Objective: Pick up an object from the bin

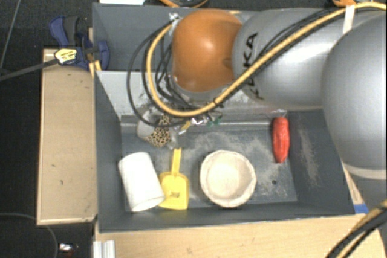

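Arm (pixel 290 63) with orange wrist cover (pixel 202 48) spans the bin (pixel 314 190) from the right, over its back. White bowl (pixel 228 178) upright, front centre. White cup (pixel 140 181) on its side front-left, touching a yellow toy shovel (pixel 174 187), handle pointing backward. Red oblong (pixel 280 139) at right, long axis front-to-back, right up against the bin's right wall. Pincer (pixel 164 127) back-left over a small spotted brown item (pixel 159 138), axis unclear. Pincer released or clenched: can't tell.

Bulky silver-grey arm (pixel 302 63), black KUKA lettering, glossy orange wrist cover (pixel 205 48), looped yellow and black cables (pixel 158 78)
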Available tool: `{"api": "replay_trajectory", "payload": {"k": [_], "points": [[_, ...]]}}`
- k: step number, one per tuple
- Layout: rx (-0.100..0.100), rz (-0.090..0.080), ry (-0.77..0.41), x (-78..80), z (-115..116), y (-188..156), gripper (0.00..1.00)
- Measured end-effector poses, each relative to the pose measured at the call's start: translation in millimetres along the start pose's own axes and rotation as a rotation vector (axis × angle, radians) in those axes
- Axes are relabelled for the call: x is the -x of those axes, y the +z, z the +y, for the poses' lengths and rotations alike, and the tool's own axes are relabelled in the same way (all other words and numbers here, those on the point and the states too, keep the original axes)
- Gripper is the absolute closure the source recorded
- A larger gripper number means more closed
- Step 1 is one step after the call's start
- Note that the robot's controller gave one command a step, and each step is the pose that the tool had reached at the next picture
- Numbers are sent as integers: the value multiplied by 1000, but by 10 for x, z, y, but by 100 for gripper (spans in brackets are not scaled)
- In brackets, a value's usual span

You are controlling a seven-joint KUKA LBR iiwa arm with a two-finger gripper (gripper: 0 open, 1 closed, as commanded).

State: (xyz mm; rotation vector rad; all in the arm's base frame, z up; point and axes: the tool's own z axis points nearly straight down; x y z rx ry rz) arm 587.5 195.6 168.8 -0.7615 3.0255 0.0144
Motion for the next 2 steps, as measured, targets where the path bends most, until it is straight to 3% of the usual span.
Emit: {"api": "replay_trajectory", "payload": {"k": [1, 2], "points": [[0, -2, -381, -591, 210, 163, 100], [-2, -1, 8, -265, -165, -369, 100]]}}
